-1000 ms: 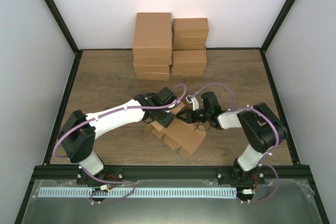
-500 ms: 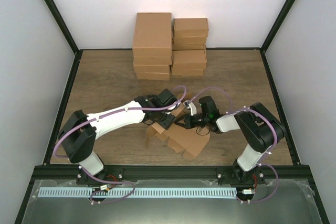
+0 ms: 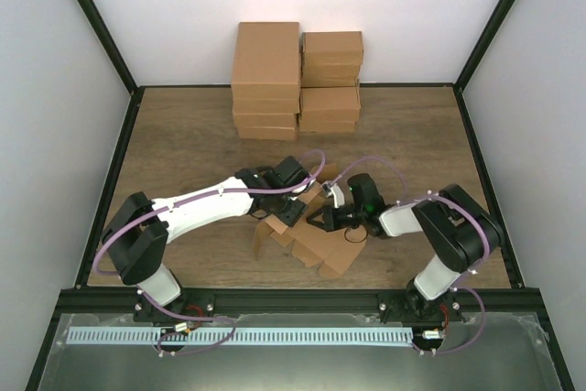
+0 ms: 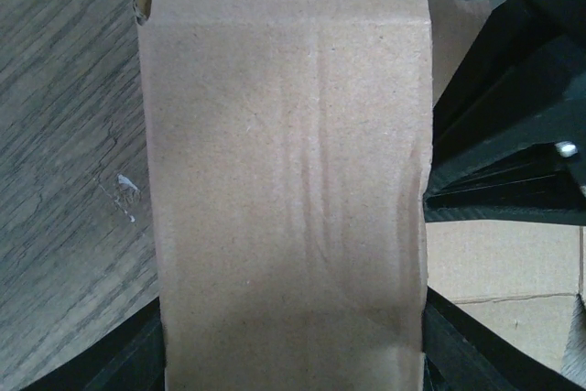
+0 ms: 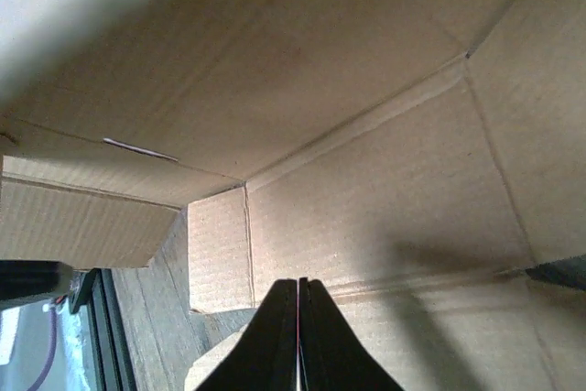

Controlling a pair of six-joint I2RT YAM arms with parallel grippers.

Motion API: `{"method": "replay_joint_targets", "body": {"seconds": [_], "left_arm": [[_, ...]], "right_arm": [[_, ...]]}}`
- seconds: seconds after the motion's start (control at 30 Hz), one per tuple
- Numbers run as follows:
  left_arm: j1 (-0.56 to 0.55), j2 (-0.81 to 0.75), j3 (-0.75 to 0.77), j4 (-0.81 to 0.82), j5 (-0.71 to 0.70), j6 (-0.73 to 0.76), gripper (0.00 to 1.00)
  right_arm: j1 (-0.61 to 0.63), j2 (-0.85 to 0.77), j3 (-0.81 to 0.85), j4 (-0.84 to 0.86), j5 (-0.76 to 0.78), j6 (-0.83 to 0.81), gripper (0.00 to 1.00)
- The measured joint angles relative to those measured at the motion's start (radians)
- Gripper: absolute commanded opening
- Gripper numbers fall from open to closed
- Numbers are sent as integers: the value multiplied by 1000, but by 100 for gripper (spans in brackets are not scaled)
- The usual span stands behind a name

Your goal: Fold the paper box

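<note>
The brown paper box [image 3: 322, 246] lies unfolded and partly raised on the wooden table between my arms. My left gripper [image 3: 293, 211] sits over its far-left flap. In the left wrist view one cardboard panel [image 4: 284, 180] fills the space between the spread fingers [image 4: 137, 365], facing the camera, its edges at both fingers. My right gripper [image 3: 322, 220] is shut and empty, and pokes into the box from the right. In the right wrist view its closed tips [image 5: 299, 283] point at the inner wall and crease of the box [image 5: 366, 180].
Two stacks of closed brown boxes [image 3: 267, 80] [image 3: 330, 81] stand at the back of the table. The right arm's black parts [image 4: 513, 135] lie close on the right in the left wrist view. A black frame rail [image 3: 293, 299] runs along the near edge.
My right gripper has moved slightly nearer, deeper into the box. The box has shifted a little right and toward me. My left gripper has barely moved.
</note>
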Motion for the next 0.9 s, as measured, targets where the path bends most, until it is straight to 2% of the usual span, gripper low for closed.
{"method": "replay_joint_targets", "body": {"seconds": [0.3, 0.53, 0.6, 0.7, 0.9], "left_arm": [[0, 0, 0, 2, -2, 0, 62], [0, 0, 0, 2, -3, 0, 62], [0, 0, 0, 2, -3, 0, 62], [0, 0, 0, 2, -3, 0, 62], [0, 0, -1, 2, -3, 0, 62]], "right_arm": [[2, -193, -10, -73, 154, 0, 6], [-1, -263, -13, -124, 335, 34, 9], [-11, -267, -14, -138, 388, 49, 9], [-32, -262, -13, -162, 443, 66, 1], [-76, -139, 29, -203, 489, 89, 1]]}}
